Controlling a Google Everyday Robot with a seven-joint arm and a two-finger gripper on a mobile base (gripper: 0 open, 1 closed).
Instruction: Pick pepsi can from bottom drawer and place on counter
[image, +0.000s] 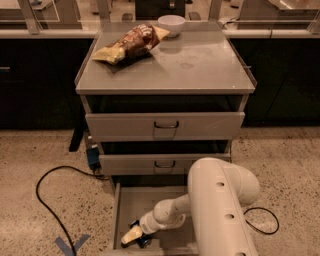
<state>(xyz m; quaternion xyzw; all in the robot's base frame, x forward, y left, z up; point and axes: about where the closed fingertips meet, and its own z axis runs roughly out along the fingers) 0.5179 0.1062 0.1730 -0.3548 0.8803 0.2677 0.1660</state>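
Observation:
The bottom drawer (134, 202) is pulled open at the foot of the cabinet, showing a grey flat floor. My gripper (132, 236) reaches down into its front left corner from the white arm (220, 205). The pepsi can (143, 242) shows only as a small dark blue shape right at the gripper, mostly hidden by it. The counter (200, 65) is the grey cabinet top above, far from the gripper.
A yellow-brown chip bag (131, 44) and a white bowl (171, 24) lie at the back of the counter. Two drawers with dark handles (165, 125) stand slightly open above the bottom one. A black cable (45, 200) and blue tape (70, 245) lie on the floor to the left.

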